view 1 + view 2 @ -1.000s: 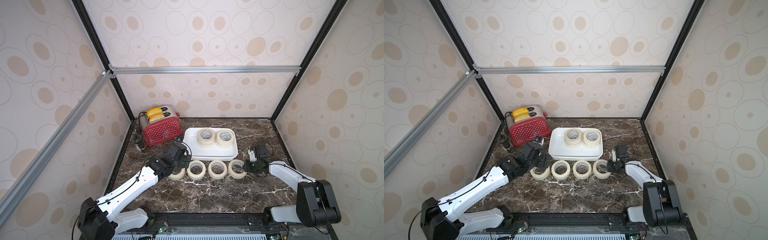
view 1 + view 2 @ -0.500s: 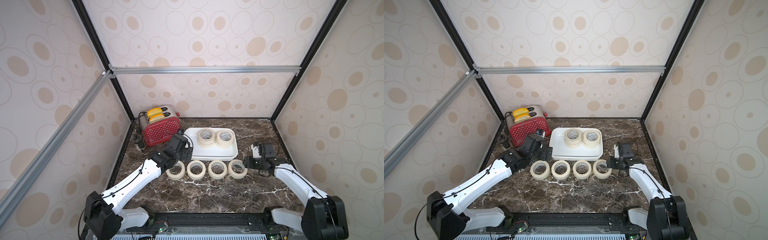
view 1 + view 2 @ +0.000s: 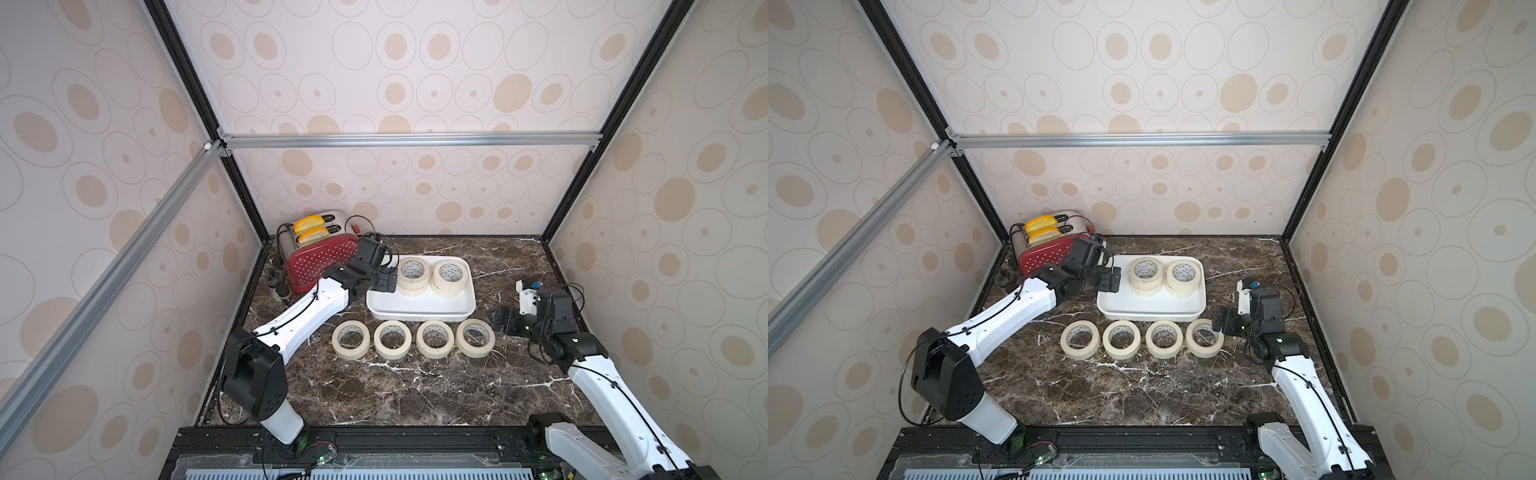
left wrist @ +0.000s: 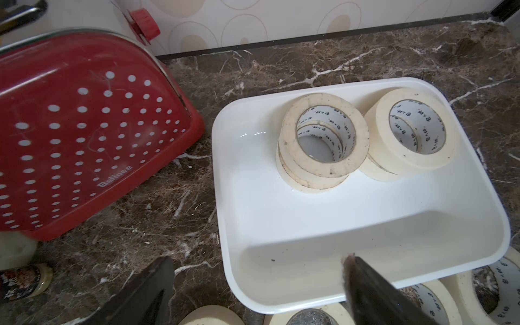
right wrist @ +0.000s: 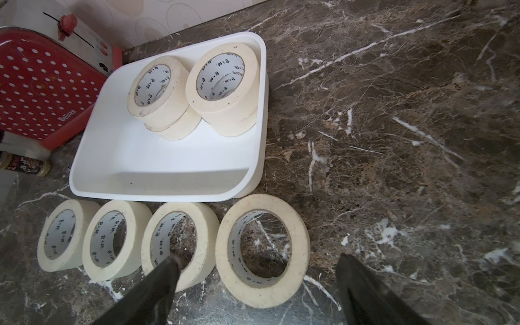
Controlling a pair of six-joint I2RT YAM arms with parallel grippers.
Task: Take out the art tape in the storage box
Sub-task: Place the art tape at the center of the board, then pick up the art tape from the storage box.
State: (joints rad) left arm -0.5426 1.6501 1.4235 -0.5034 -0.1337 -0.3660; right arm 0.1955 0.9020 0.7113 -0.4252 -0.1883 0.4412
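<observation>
The glossy white plastic storage box (image 3: pixel 419 309), rounded at its corners, holds four rolls of cream art tape (image 3: pixel 445 291) in two stacks of two at its far end. Four more lie flat in a row (image 3: pixel 435 354) on the veined brown marble surface (image 3: pixel 415 395) just in front. The left gripper (image 3: pixel 384 283), fingers spread, has moved since a second ago from the row's leftmost roll to the box's left rim, while the right gripper (image 3: pixel 503 322), beside the rightmost roll, has spread wider and holds nothing.
</observation>
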